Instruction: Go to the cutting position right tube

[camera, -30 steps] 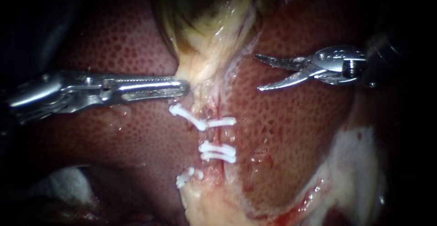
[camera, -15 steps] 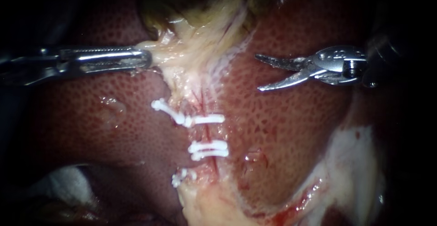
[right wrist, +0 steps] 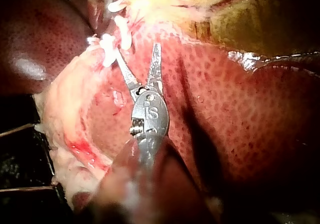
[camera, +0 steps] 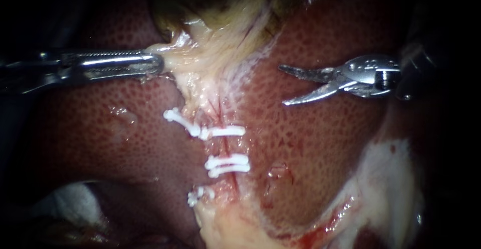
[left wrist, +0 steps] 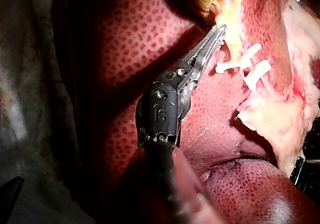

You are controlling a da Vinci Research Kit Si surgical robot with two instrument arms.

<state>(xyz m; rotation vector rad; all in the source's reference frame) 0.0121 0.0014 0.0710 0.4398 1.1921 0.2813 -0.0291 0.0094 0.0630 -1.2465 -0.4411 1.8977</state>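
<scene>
Two tools: left tool [camera: 156,64] tight on gallbladder tissue [camera: 210,53], right tool [camera: 283,84] spread wide, empty, over liver [camera: 325,144].

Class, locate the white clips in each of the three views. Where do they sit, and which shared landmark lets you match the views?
Endoscope view: clips stacked across the pale strip in the middle, between the two instruments.
Left wrist view: clips beside the left instrument's jaws.
Right wrist view: clips just ahead of the right instrument's open jaws.
Shared landmark: the yellowish gallbladder, beyond the clips in every view.
</scene>
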